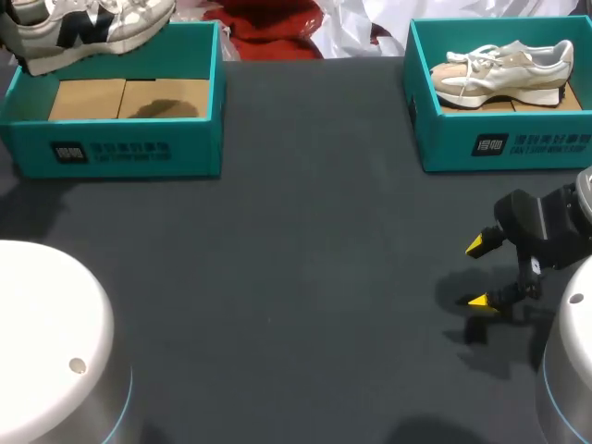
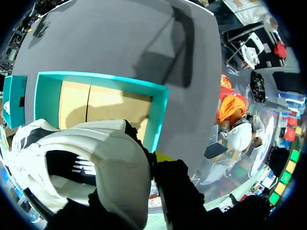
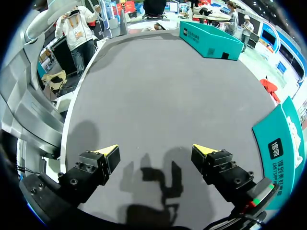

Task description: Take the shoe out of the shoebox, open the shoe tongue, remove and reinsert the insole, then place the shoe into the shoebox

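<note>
Shoebox [image 1: 120,153] stands at the far left. Shoe [image 1: 92,28] hangs above its rear wall, clamped in the left gripper [image 2: 156,160]. Advise lifting clear of the wall, then lowering sole-first onto the open table [image 1: 296,277]. Right gripper [image 1: 483,273] is spread wide, well apart.

A dark grey table [image 1: 305,259] is taking up most of the frame, its surface looking matte and even. Two open teal boxes are sitting directly on it along the far edge. The left shoebox [image 1: 120,153] is standing at the upper left and the right shoebox [image 1: 504,143] at the upper right. They are well apart, each turning a labelled wall toward the lower edge.
</note>
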You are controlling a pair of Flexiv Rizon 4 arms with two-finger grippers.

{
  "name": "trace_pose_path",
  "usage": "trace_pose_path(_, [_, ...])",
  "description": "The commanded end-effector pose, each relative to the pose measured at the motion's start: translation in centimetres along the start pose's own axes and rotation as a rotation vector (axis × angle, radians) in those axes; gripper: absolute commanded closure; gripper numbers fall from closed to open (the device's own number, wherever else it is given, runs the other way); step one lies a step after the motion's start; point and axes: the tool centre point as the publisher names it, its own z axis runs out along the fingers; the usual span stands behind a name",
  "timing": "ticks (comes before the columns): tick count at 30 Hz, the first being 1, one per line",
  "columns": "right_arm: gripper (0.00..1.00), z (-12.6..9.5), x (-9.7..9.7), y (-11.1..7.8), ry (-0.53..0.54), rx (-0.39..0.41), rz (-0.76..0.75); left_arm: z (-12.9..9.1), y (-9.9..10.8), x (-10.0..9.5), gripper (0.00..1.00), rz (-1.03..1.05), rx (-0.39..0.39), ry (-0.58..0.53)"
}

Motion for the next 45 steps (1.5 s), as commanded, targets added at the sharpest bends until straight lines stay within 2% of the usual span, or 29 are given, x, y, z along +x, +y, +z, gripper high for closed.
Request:
trace_pose_path(1, [0.00, -0.1, 0.2, 0.0, -0.004, 0.001, 0.000, 1.1, 0.4, -0.2, 1.00, 0.046, 0.000, 0.024])
trace_pose_path(7, [0.00, -0.1, 0.2, 0.0, -0.004, 0.001, 0.000, 2.7, 0.2, -0.9, 1.00, 0.097, -0.002, 0.064])
trace_pose_path(14, [0.00, -0.1, 0.2, 0.0, -0.004, 0.001, 0.000, 3.2, -0.1, -1.2, 1.00, 0.105, 0.006, 0.063])
trace_pose_path(28, [0.00, -0.1, 0.2, 0.0, -0.004, 0.001, 0.000, 4.4, -0.9, -0.6, 1.00, 0.151, 0.007, 0.056])
trace_pose_path(35, [0.00, -0.1, 0.2, 0.0, -0.004, 0.001, 0.000, 5.6, -0.9, -0.4, 1.00, 0.163, 0.047, 0.055])
trace_pose_path(45, [0.00, -0.1, 0.2, 0.0, -0.004, 0.001, 0.000, 5.6, -0.9, -0.4, 1.00, 0.163, 0.047, 0.055])
